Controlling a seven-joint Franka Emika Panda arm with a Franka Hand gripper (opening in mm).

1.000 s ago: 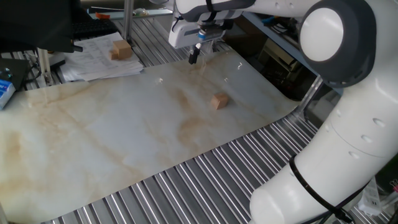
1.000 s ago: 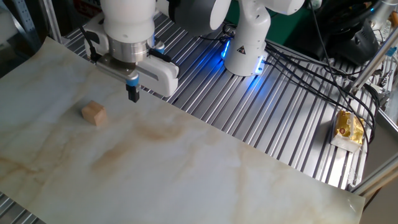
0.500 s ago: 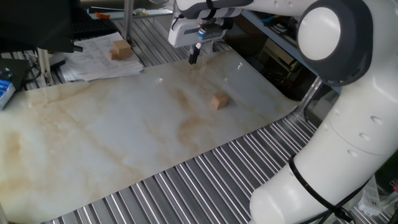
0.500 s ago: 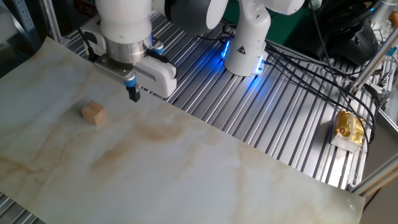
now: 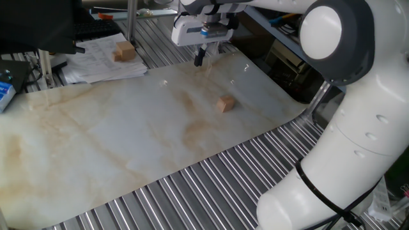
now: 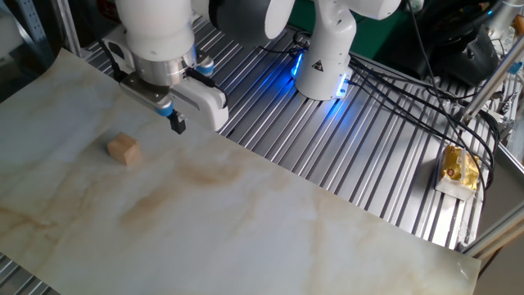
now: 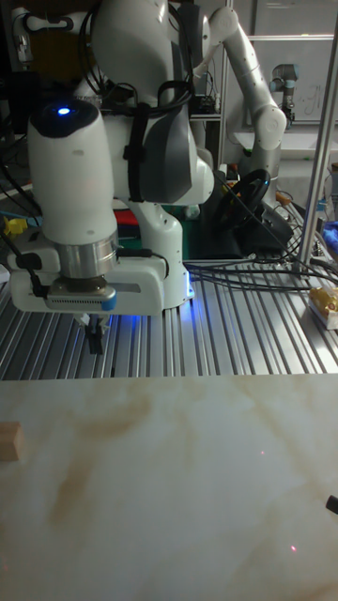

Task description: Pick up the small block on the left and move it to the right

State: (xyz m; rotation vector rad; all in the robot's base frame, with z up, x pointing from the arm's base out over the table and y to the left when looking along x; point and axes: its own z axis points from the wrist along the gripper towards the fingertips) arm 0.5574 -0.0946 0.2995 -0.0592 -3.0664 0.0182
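Compared with a second ago, my white arm has swung a little: in one fixed view the wrist housing has turned so its pale face shows more squarely, and in the other fixed view the head has turned a little, with the jaws [image 6: 177,124] still where they were. The small light-tan wooden cube [image 5: 224,104] has not moved between the pictures.

The jaws [image 5: 199,59] hang over the far edge of the marbled cream sheet [image 5: 96,147] covering the worktop, their dark fingertips drawn close together with nothing between them, clear of the surface. In the tall fixed view they [image 7: 94,340] point down over the ribbed metal, just behind the sheet's edge.

The cube [image 6: 124,149] rests flat on the sheet, well apart from the jaws, plain-faced with crisp edges and a matte grain. In the tall fixed view only a sliver of it [image 7: 8,442] shows at the left border.

The sheet is smooth and glossy, veined with tan and rust-brown stains. Beneath it the worktop [image 5: 211,179] is ribbed metal, parallel silver slats catching the light. A larger oblong tan wooden block [image 5: 124,51] sits on a stack of printed papers [image 5: 102,61] beyond the sheet's far corner. A blue glow lights the arm's base [image 6: 323,70] on the slats.
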